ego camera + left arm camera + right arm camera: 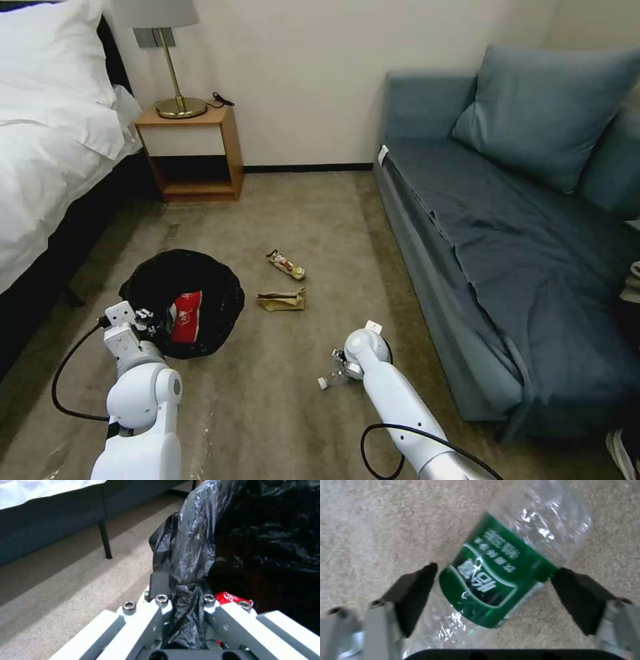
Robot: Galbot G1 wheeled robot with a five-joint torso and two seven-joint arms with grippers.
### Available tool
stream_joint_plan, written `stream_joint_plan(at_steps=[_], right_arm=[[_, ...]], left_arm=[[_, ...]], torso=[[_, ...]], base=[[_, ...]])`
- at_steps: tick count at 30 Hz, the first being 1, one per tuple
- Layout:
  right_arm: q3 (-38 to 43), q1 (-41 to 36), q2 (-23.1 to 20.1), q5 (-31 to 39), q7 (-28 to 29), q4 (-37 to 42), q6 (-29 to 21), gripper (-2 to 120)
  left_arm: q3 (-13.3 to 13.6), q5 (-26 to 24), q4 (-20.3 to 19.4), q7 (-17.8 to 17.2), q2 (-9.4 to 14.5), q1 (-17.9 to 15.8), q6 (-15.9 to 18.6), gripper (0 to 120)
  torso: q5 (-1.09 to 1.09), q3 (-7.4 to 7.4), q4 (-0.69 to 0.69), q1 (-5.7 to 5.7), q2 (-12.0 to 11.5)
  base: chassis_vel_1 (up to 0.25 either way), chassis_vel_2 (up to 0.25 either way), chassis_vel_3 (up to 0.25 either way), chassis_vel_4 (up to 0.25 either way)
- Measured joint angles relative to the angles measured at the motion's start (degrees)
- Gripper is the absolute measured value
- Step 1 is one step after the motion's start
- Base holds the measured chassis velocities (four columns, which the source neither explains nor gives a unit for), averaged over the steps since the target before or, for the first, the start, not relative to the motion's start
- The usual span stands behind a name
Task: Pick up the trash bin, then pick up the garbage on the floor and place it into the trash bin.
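Black bag of the bin (181, 303) is pinched tight in the left gripper (182, 600) jaws. The right gripper (493, 590) jaws gape wide around the bottle (500, 575) on the carpet (300, 213), near the sofa (507, 253).

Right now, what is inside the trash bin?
Inside the trash bin, a red-and-white snack bag lies on the black liner. The left gripper is shut on the rim. The rest of the inside is dark, and the gripper hides part of it.
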Motion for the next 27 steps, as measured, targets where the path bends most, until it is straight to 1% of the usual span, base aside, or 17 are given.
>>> stream_joint_plan(at_steps=[1,2,5,6,7,8,10,11,13,14,16,17,18,19,20,25,27], right_arm=[[0.05,-0.27,0.13,-0.38,-0.31,-0.02,0.10,77],[0.05,-0.27,0.13,-0.38,-0.31,-0.02,0.10,77],[0.18,-0.75,0.70,-1.33,-0.85,-0.02,0.26,61],[0.18,-0.75,0.70,-1.33,-0.85,-0.02,0.26,61],[0.08,-0.79,0.76,-1.55,-0.94,-0.02,0.32,56],[0.08,-0.79,0.76,-1.55,-0.94,-0.02,0.32,56],[-0.29,-0.80,0.75,-1.84,-1.02,0.10,0.50,43],[-0.29,-0.80,0.75,-1.84,-1.02,0.10,0.50,43],[-0.67,-0.96,0.62,-2.13,-1.11,0.41,0.68,33],[-0.67,-0.96,0.62,-2.13,-1.11,0.41,0.68,33],[-0.98,-1.20,0.43,-2.30,-1.18,0.75,0.85,25],[-0.98,-1.20,0.43,-2.30,-1.18,0.75,0.85,25],[-1.25,-1.38,0.27,-2.35,-1.21,1.05,0.94,21],[-1.25,-1.38,0.27,-2.35,-1.21,1.05,0.94,21],[-1.44,-1.50,0.11,-2.36,-1.21,1.32,0.99,18],[-2.48,-1.90,-1.00,-2.36,-1.21,3.43,1.21,17],[-4.48,-1.75,-2.68,-1.62,-1.15,7.26,1.36,17]], left_arm=[[0.00,0.03,0.00,-0.02,-0.01,0.00,-0.02,2],[0.00,0.03,0.00,-0.02,-0.01,0.00,-0.02,2],[0.02,0.04,-0.05,-0.02,0.02,-0.01,-0.04,2],[0.02,0.04,-0.05,-0.02,0.02,-0.01,-0.04,2],[-0.01,0.04,-0.07,-0.04,0.04,-0.01,-0.05,2],[-0.01,0.04,-0.07,-0.04,0.04,-0.01,-0.05,2],[-0.07,0.03,-0.08,-0.04,0.11,-0.01,-0.09,2],[-0.07,0.03,-0.08,-0.04,0.11,-0.01,-0.09,2],[-0.18,-0.01,-0.05,-0.05,0.16,-0.01,-0.17,2],[-0.18,-0.01,-0.05,-0.05,0.16,-0.01,-0.17,2],[-0.18,-0.08,0.09,-0.04,0.19,-0.01,-0.20,2],[-0.18,-0.08,0.09,-0.04,0.19,-0.01,-0.20,2],[-0.15,-0.13,0.12,-0.04,0.17,0.02,-0.21,2],[-0.15,-0.13,0.12,-0.04,0.17,0.02,-0.21,2],[-0.09,-0.13,0.13,-0.03,0.15,0.05,-0.22,2],[0.04,-0.14,0.18,0.06,0.10,0.09,-0.23,2],[0.04,-0.14,0.37,0.11,0.11,0.11,-0.40,2]], torso=[[0.00,0.00,0.00,0.00,0.00],[0.00,0.00,0.00,0.00,0.00],[0.00,0.00,0.00,0.00,0.00],[0.00,0.00,0.00,0.00,0.00],[0.00,0.00,0.00,0.00,0.00],[0.00,0.00,0.00,0.00,0.00],[0.00,0.00,0.00,0.00,0.00],[0.00,0.00,0.00,0.00,0.00],[0.00,0.00,0.00,0.00,0.00],[0.00,0.00,0.00,0.00,0.00],[0.00,0.00,0.00,0.00,0.00],[0.00,0.00,0.00,0.00,0.00],[0.00,0.00,0.00,0.00,0.00],[0.00,0.00,0.00,0.00,0.00],[0.01,0.00,0.00,0.00,0.00],[0.01,0.00,0.00,0.00,0.00],[0.00,0.00,-0.01,0.00,0.00]], base=[[0.000,0.000,0.000,0.000],[0.000,0.000,0.000,0.000],[0.000,0.000,0.000,0.000],[0.000,0.000,0.000,0.000],[0.000,0.000,0.000,0.000],[0.000,0.000,0.000,0.000],[0.000,0.000,0.000,0.000],[0.000,0.000,0.000,0.000],[0.000,0.000,0.000,0.000],[0.000,0.000,0.000,0.000],[0.000,0.000,0.000,0.000],[0.000,0.000,0.000,0.000],[0.000,0.000,0.000,0.000],[0.000,0.000,0.000,0.000],[0.000,0.000,0.000,0.000],[0.000,0.000,0.000,0.000],[0.000,0.000,0.000,0.000]])
